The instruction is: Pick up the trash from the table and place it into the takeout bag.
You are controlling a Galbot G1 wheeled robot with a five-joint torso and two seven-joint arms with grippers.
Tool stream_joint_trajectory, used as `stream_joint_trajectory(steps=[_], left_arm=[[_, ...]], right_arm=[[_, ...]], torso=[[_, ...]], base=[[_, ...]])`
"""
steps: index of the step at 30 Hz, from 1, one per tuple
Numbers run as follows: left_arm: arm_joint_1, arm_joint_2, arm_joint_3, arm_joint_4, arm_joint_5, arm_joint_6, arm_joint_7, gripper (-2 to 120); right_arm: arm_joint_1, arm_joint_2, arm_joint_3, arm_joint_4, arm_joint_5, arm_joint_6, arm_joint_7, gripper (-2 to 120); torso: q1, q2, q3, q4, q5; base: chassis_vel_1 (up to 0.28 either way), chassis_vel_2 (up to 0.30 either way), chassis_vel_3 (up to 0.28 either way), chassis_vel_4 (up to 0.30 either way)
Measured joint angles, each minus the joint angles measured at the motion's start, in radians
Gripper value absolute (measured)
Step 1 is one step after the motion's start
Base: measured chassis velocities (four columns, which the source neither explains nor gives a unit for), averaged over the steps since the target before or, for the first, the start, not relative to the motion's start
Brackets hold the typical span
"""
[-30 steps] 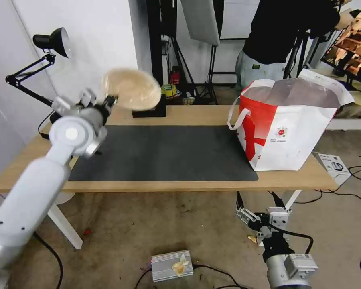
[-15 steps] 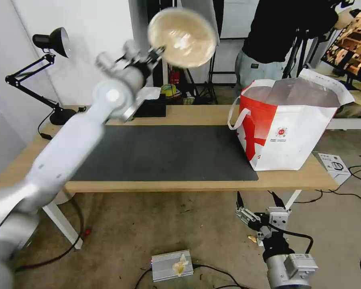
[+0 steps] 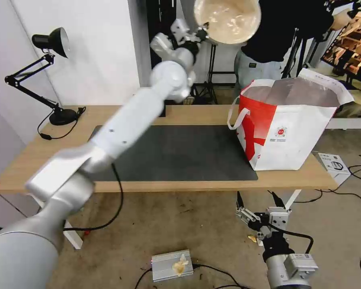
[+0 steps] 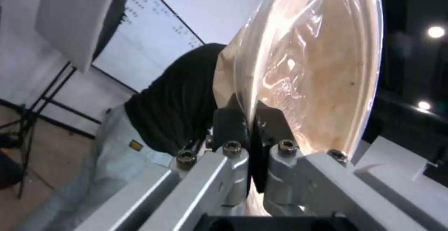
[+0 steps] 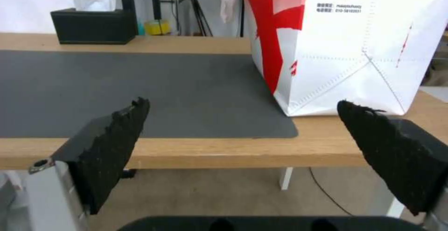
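The left claw (image 3: 200,34) is clenched on the rim of the beige pulp bowl (image 3: 227,18), holding it tilted high above and beside the takeout bag (image 3: 286,124). The bowl looks light, thin and easily crushed, so an edge pinch suits it. The bench (image 3: 188,185) with its dark mat (image 3: 168,154) stands under the bag. Below the bag, the right claw (image 5: 243,147) hangs released.

Matt dark grey mat (image 3: 168,152) on light wood table (image 3: 196,114); glossy film over beige pulp bowl (image 4: 317,66).
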Motion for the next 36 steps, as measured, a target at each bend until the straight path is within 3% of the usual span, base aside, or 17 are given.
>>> stream_joint_trajectory(steps=[10,17,36], left_arm=[[0.029,-0.067,0.026,0.069,0.052,-0.002,0.049,0],[0.025,-0.124,0.058,0.163,0.117,-0.023,0.072,0],[0.018,-0.125,0.263,0.264,0.216,-0.042,0.241,0]], right_arm=[[0.000,0.000,0.000,0.000,0.000,0.000,0.000,100],[0.000,0.000,0.000,0.000,0.000,0.000,0.000,100],[0.000,0.000,0.000,0.000,0.000,0.000,0.000,100]], torso=[[0.000,0.000,0.000,0.0004,-0.0003],[0.000,0.000,0.000,0.0000,-0.0001],[0.000,0.000,0.000,0.0001,-0.0002]], base=[[0.000,0.000,0.000,0.000],[0.000,0.000,0.000,0.000],[0.000,0.000,0.000,0.000]])
